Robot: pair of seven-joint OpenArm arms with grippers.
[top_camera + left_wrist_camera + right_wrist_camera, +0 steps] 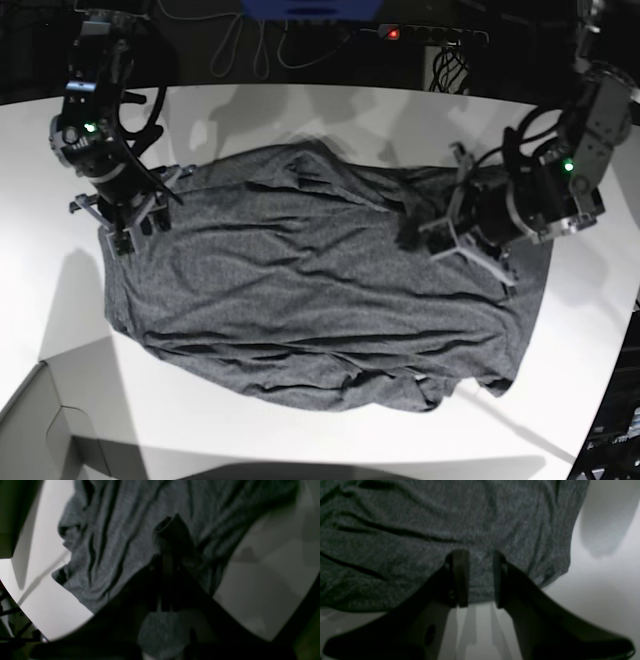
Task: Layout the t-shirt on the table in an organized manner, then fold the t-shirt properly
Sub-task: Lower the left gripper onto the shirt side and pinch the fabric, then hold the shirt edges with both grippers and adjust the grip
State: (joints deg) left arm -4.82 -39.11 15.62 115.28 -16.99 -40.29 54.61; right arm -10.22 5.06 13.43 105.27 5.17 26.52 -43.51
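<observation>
The dark grey t-shirt lies spread and wrinkled across the white table, its lower edge bunched. In the base view my left gripper sits at the shirt's right side. The left wrist view shows this left gripper shut on a pinch of the t-shirt, with folds running away from it. At the shirt's upper left corner stands my right gripper. Its right gripper fingers stand apart over the t-shirt hem, with bare table beside it.
A grey box corner pokes in at the front left of the table. Cables and a power strip run behind the far edge. The table's curved edge passes along the front.
</observation>
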